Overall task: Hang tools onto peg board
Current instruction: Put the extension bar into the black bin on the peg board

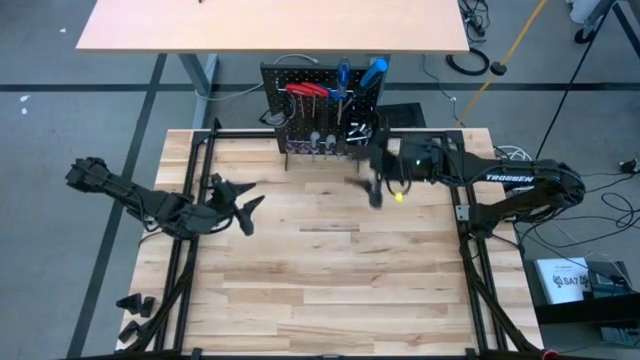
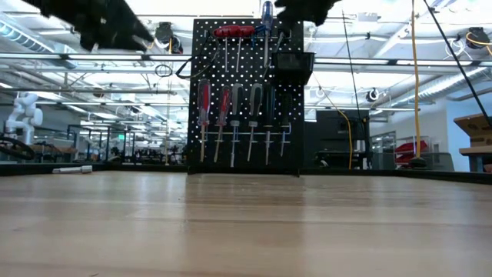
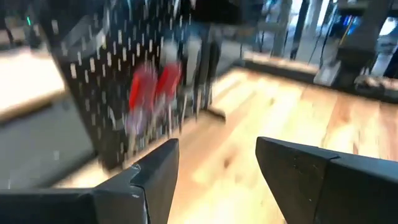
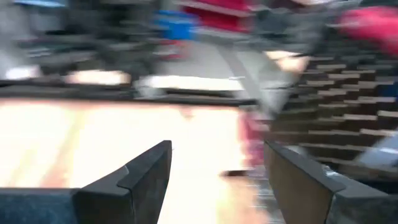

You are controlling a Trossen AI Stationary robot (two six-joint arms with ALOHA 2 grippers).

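Reaching in from the left edge of the worktop (image 1: pixel 320 270), the left arm is held high and nearly level, elbow out beyond the worktop's edge, forearm angled toward the middle. Its left hand (image 1: pixel 243 207) hovers above bare planks, well apart from the peg board (image 1: pixel 322 110); its fingers (image 3: pixel 155 174) stand spread with nothing between them, and past them the wrist view shows the board's red handles, blurred.

At the far edge of the worktop the peg board stands upright on small feet, its face turned toward the near edge. In the low view a row of screwdrivers (image 2: pixel 234 123) hangs on it, long axes vertical, handles up and shafts down, the two leftmost red-handled. Above them red-handled hex keys (image 2: pixel 233 32) hang with their grips lying crosswise along the top edge. A blue-handled screwdriver (image 2: pixel 267 15) stands upright over the top edge, and a square black bin (image 2: pixel 294 63) is attached at the board's upper right.

Just right of the board, the right arm comes in from the right side, forearm running level toward the board. Its right hand (image 1: pixel 378 178) hangs near the board's right end by the bin, fingers (image 4: pixel 146 177) parted and gripping nothing, the perforated panel close at one side of the wrist view.
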